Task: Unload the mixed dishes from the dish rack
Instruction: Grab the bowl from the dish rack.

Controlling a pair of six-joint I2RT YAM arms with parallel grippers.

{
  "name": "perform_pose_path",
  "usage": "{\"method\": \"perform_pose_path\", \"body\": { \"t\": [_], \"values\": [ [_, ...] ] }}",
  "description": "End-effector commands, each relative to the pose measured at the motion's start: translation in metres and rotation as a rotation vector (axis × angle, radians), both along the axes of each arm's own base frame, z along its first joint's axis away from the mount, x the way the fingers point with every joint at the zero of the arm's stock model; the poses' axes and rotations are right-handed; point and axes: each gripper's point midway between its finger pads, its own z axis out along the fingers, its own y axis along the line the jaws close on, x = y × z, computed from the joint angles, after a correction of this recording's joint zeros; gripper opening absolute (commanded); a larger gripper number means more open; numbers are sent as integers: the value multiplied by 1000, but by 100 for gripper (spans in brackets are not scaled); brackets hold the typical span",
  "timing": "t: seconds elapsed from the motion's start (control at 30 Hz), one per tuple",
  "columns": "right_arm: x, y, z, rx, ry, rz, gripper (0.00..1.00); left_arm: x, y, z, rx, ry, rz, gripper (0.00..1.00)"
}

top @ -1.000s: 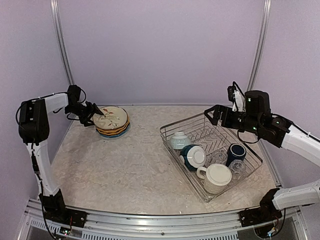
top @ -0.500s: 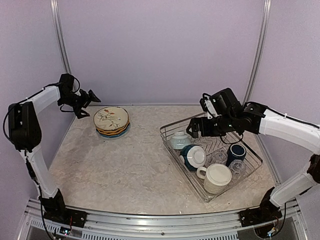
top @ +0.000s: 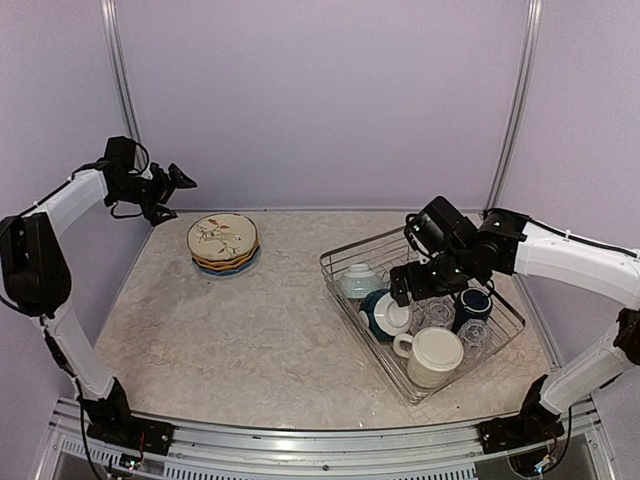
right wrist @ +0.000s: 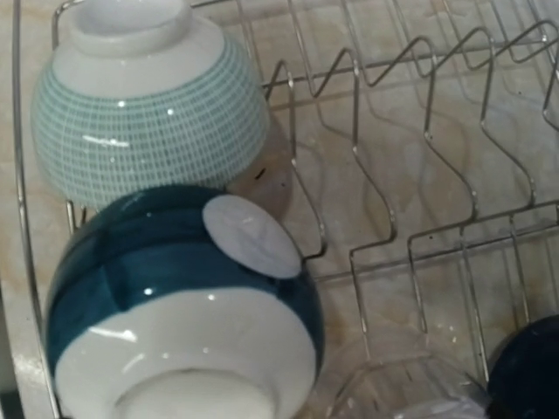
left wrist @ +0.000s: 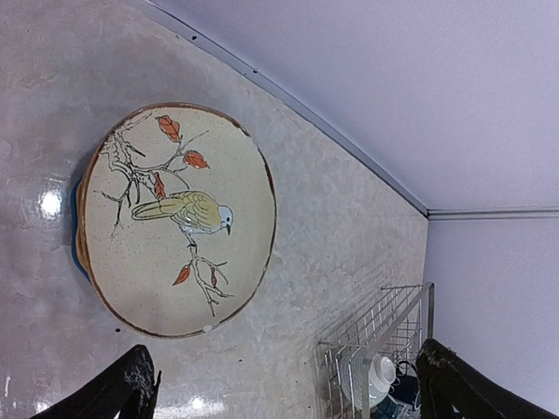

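Hovering over the dish rack (top: 350, 306) at the right, the right gripper (top: 400, 292) holds its jaws spread above the dark-blue bowl (right wrist: 175, 297). I'd straddle its rim, clear of the pale bowl (right wrist: 148, 122) just beside it. Far left, the left gripper (left wrist: 286, 362), spread and empty, hangs beyond the stacked plates (left wrist: 179, 218).

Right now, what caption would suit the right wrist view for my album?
Wrist camera over the dish rack: a pale gridded bowl beside a dark-blue bowl, a clear glass lower right.

Bowls (top: 385, 312), glasses (top: 475, 333), mugs (top: 433, 355) crowd the dish rack (top: 365, 245); its far slots (right wrist: 393, 148) lie free.
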Motion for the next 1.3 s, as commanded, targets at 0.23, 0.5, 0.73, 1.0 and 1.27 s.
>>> {"method": "perform_pose_path", "body": {
  "t": [0.23,0.5,0.73,1.0,1.27],
  "values": [
    [34,57,0,-20,-50,203,100,-40,-60,48,19,-146,-146,99],
    [63,68,26,-254,-243,552,100,-49,-82,38,15,-125,-207,99],
    [109,66,14,9,-54,334,100,-53,-91,37,-5,-114,-233,99],
    [122,89,-11,142,1,235,100,-58,-100,41,-35,-118,-261,99],
    [125,92,-46,92,65,200,91,-61,-111,37,-26,-111,-287,99]
  ]
}}
